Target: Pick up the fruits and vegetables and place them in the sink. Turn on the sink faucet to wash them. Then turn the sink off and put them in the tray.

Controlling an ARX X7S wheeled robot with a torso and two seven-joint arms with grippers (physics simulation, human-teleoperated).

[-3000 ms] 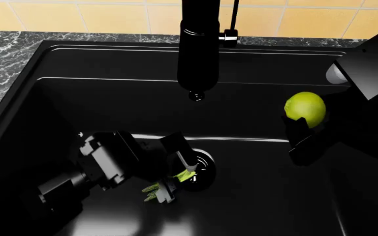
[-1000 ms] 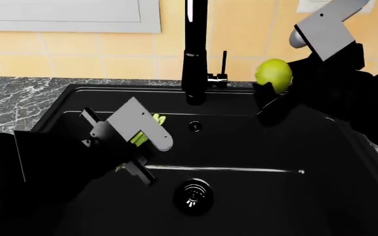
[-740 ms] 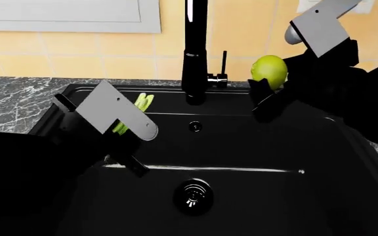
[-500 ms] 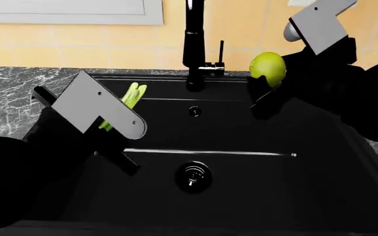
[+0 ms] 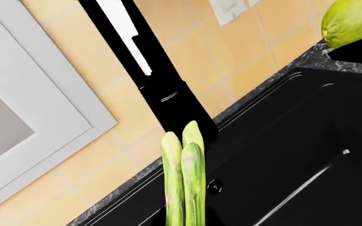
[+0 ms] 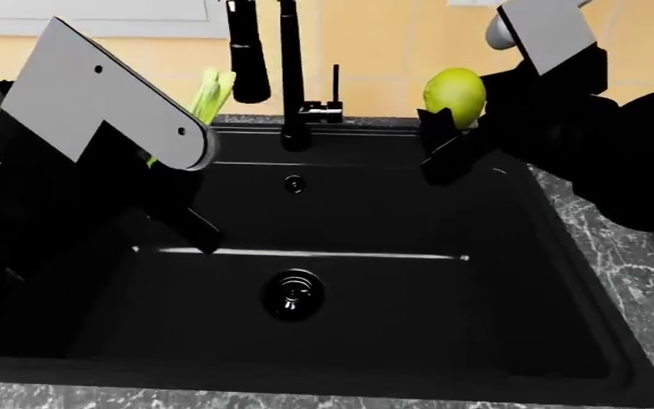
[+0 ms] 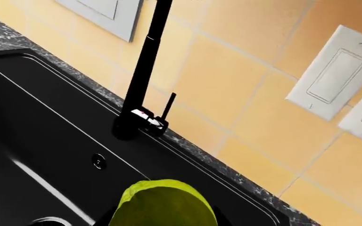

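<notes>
The bundle of thin light-green stalks (image 6: pixel 209 92) is pinched upright in the left gripper (image 6: pixel 186 128) at ten o'clock above the deep matte-black sink (image 6: pixel 509 281), while the round yellow-green fruit (image 6: pixel 455 95) is clamped in the right gripper (image 6: pixel 441 141) at one o'clock, with only a corner of the tray seen at the right edge.

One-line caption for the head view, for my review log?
Both arms raised over the empty black sink: left gripper holds the green stalks, right gripper holds the lemon-like fruit, flanking the faucet.

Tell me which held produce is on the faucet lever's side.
The lemon in the right gripper; the lever projects toward it, while the asparagus stalks are across the faucet.
</notes>
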